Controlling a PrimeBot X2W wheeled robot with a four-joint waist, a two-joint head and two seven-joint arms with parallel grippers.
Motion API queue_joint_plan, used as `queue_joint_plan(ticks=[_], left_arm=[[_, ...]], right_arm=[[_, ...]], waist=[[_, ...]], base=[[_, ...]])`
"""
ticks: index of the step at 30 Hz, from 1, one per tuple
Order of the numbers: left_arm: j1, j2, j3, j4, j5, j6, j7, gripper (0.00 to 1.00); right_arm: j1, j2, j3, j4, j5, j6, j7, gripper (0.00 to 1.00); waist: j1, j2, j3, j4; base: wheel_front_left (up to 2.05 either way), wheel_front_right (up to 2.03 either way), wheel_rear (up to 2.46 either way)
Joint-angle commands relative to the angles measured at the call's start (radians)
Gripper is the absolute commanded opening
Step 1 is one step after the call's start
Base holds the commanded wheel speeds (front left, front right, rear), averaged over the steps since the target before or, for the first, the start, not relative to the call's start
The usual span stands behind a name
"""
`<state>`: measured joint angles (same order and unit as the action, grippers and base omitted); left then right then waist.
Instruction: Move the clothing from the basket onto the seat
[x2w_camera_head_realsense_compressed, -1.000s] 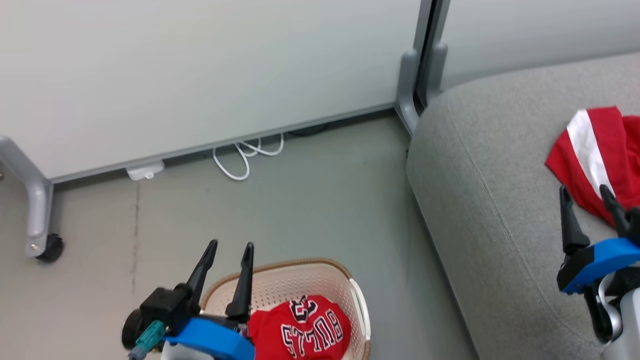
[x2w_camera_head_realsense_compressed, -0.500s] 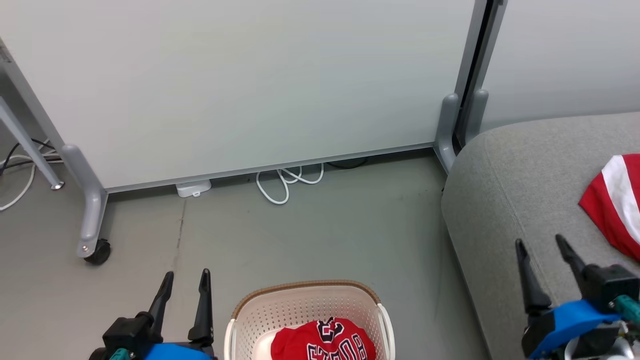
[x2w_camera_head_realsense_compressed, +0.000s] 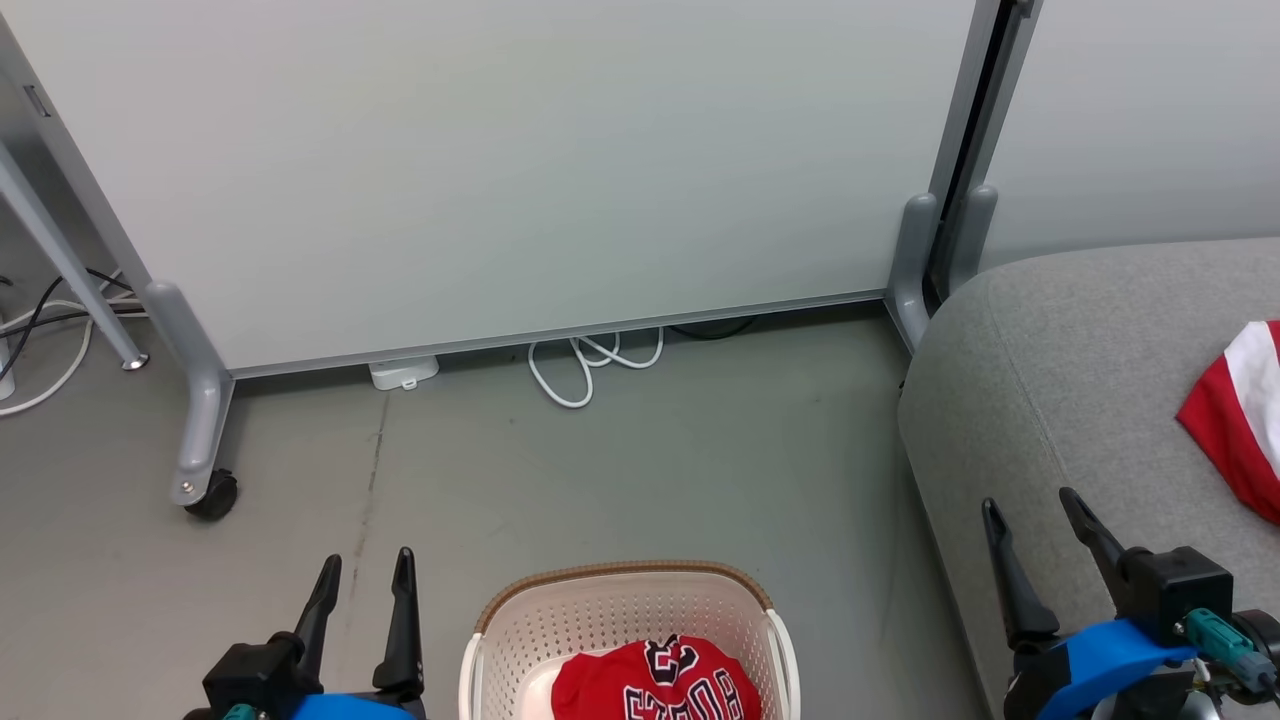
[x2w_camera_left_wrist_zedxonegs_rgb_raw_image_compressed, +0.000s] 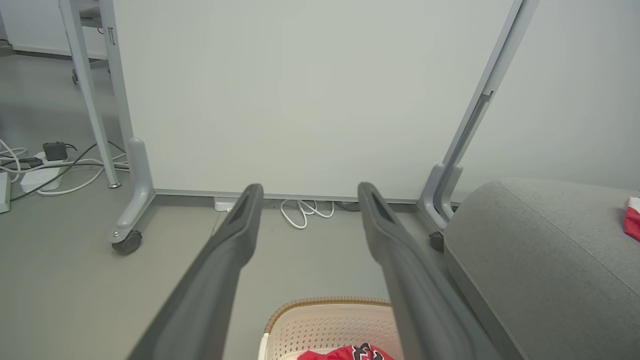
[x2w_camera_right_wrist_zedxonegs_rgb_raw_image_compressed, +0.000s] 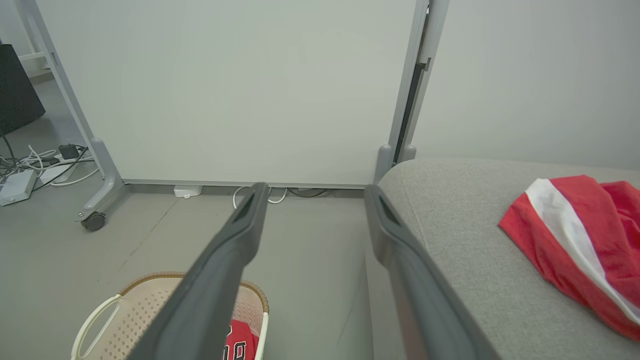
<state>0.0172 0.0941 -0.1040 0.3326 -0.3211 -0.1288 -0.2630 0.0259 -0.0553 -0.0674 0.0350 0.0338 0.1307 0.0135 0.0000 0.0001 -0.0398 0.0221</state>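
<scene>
Grey floor (x2w_camera_head_realsense_compressed: 650, 470), white partition (x2w_camera_head_realsense_compressed: 500, 170) behind. Shorts (x2w_camera_head_realsense_compressed: 1235, 420) on seat (x2w_camera_head_realsense_compressed: 1060, 380), right; jersey (x2w_camera_head_realsense_compressed: 660, 690) in near basket (x2w_camera_head_realsense_compressed: 620, 575). Left gripper (x2w_camera_head_realsense_compressed: 367, 560), right gripper (x2w_camera_head_realsense_compressed: 1029, 500) spread empty either side, likely readied for jersey.

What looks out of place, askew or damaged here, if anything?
Nothing is damaged or spilled. The red shorts with a white stripe lie crumpled on the light-grey fabric seat, the red lettered jersey sits bunched in the cream perforated basket, and a white cable loops loosely on the floor.
</scene>
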Motion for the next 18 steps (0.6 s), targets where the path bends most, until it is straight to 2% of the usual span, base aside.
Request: queue_joint_plan(ticks=[1, 12, 18], left_arm=[[0.008, 0.001, 0.003, 0.002, 0.006, -0.002, -0.003, 1.0], [-0.001, 0.004, -0.015, 0.004, -0.003, -0.002, -0.003, 1.0], [-0.029, 0.007, -0.032, 0.008, -0.009, -0.003, -0.003, 1.0]], right_arm=[[0.007, 0.003, 0.001, 0.002, 0.001, 0.0, -0.002, 1.0], [-0.011, 0.005, 0.017, 0.019, 0.006, 0.0, -0.008, 1.0], [-0.059, 0.005, 0.047, 0.0, -0.007, 0.0, 0.001, 1.0]], waist=[[0.0, -0.0001, -0.001, 0.002], [0.0, -0.0001, 0.011, 0.006], [0.0, -0.0001, 0.084, -0.017]], base=[[0.0, 0.0, 0.0], [0.0, 0.0, 0.0], [0.0, 0.0, 0.0]])
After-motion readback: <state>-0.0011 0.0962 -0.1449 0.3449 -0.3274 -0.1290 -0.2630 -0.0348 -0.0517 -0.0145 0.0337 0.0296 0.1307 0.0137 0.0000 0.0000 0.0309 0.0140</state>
